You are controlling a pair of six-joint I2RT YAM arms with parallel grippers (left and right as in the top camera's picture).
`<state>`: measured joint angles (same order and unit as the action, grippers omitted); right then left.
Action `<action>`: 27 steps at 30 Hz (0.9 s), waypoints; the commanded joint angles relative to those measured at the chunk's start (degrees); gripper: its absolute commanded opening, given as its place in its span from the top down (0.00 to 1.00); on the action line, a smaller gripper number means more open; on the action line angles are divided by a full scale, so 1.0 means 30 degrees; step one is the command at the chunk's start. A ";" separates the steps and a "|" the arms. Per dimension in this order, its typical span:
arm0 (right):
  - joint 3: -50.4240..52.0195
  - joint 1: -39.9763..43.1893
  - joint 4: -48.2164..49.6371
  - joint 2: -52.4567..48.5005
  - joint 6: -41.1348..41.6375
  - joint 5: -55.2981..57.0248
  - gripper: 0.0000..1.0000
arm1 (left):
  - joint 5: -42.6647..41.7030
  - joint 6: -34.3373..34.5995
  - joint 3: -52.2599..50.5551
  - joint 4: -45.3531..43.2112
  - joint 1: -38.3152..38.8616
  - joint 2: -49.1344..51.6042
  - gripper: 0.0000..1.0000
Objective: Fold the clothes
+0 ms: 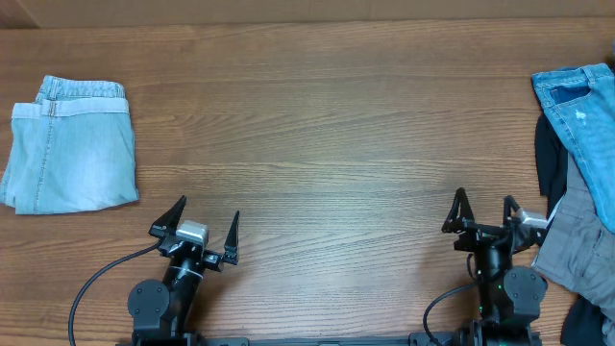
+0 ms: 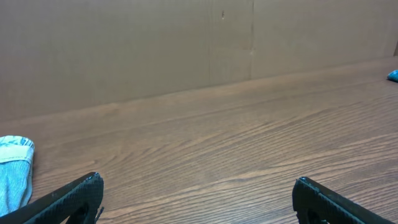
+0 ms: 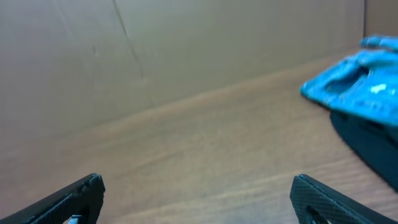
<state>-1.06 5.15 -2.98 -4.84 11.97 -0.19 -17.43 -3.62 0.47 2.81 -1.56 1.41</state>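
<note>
A folded pair of pale-wash jeans lies at the table's left; its edge shows in the left wrist view. At the right edge lies a pile of clothes: mid-blue denim jeans on top, a black garment and a grey garment beneath. The blue jeans also show in the right wrist view. My left gripper is open and empty near the front edge, right of the folded jeans. My right gripper is open and empty, just left of the pile.
The wooden table has a brown cardboard wall along its far side. Another dark garment lies at the front right corner.
</note>
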 commanded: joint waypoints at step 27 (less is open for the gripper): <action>-3.8403 0.5457 -1.8855 -3.3631 0.0459 0.2055 0.22 | -0.0189 -0.0517 -0.0066 -0.0015 -0.0117 0.0036 0.00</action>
<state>-115.09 17.82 -60.01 -101.10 7.97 4.08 -17.43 -3.64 0.47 2.81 -1.56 1.78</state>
